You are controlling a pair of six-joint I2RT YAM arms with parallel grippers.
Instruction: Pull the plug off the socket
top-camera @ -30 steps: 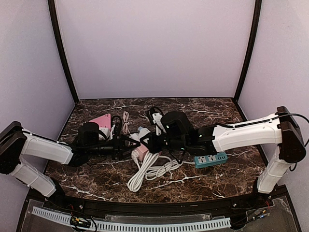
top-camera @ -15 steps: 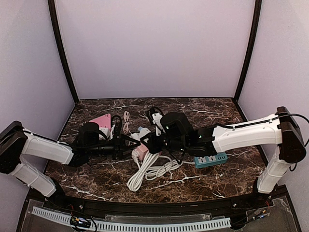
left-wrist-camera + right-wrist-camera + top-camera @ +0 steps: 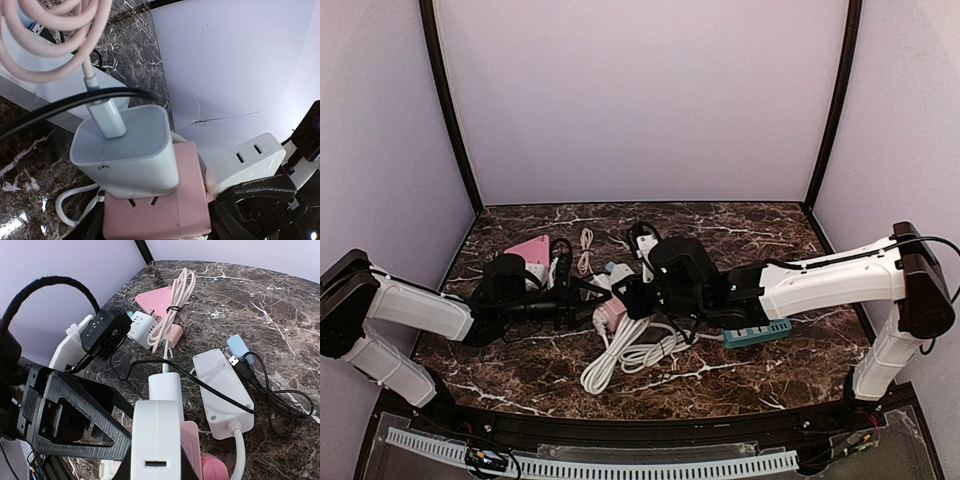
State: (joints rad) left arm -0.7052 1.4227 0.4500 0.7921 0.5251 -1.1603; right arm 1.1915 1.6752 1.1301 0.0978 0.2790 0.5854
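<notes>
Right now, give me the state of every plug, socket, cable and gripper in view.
pink socket, gripped on both sides.
white charger, plugged into the pink socket's top.
pink cable, plugged into the white charger, coiled.
white adapter, against the pink socket's side, apparently seated.
black USB cable, unplugged, loose.
left gripper, shut on the pink socket.
right gripper, at the white adapter; jaws hidden.

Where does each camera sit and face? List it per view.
Top external: above and behind the bases, looking down on the table; left arm and right arm show.
Left wrist: on the left arm, facing the white charger on the pink socket; left gripper at bottom.
Right wrist: on the right arm, facing the left arm; own fingers unclear.
Shared: both wrist views show white charger, pink socket.
</notes>
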